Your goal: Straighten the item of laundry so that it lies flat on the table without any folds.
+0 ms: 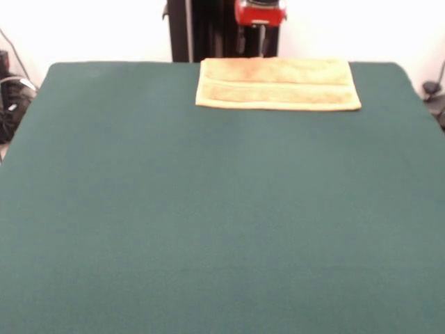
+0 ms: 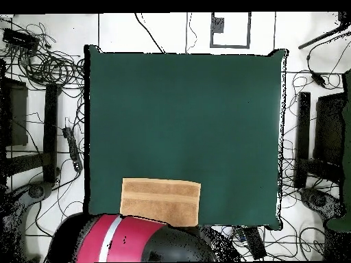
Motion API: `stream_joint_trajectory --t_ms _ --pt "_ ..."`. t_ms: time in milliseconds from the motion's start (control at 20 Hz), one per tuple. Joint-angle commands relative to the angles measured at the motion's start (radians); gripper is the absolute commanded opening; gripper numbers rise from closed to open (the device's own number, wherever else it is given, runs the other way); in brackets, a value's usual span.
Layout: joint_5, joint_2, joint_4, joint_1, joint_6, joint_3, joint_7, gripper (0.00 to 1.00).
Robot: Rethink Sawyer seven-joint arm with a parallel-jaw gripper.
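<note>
and here's the small orange-tan terry towel (image 1: pixel 277 84), spread out at the robot's edge of the big dark green cloth-covered table (image 1: pixel 208 223), woven band running across it. the front view catches only a red piece of the arm (image 1: pixel 260 12) above that edge; jaws can't be told, no recognisable gripper visible. overhead, the towel (image 2: pixel 160 201) sits just beside the red and black arm body (image 2: pixel 127 240), with cables on the floor (image 2: pixel 48 61) around the table (image 2: pixel 185 116).

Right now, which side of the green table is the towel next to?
The towel lies at the table's edge nearest the robot's pedestal, not at the other three sides.
</note>
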Motion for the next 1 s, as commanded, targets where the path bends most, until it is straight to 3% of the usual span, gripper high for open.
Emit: stream_joint_trajectory --t_ms 50,1000 --pt "0.014 -0.007 -0.051 0.013 0.072 0.045 0.12 1.0" --pt "-0.001 -0.036 -0.038 0.015 0.006 0.033 0.133 1.0"
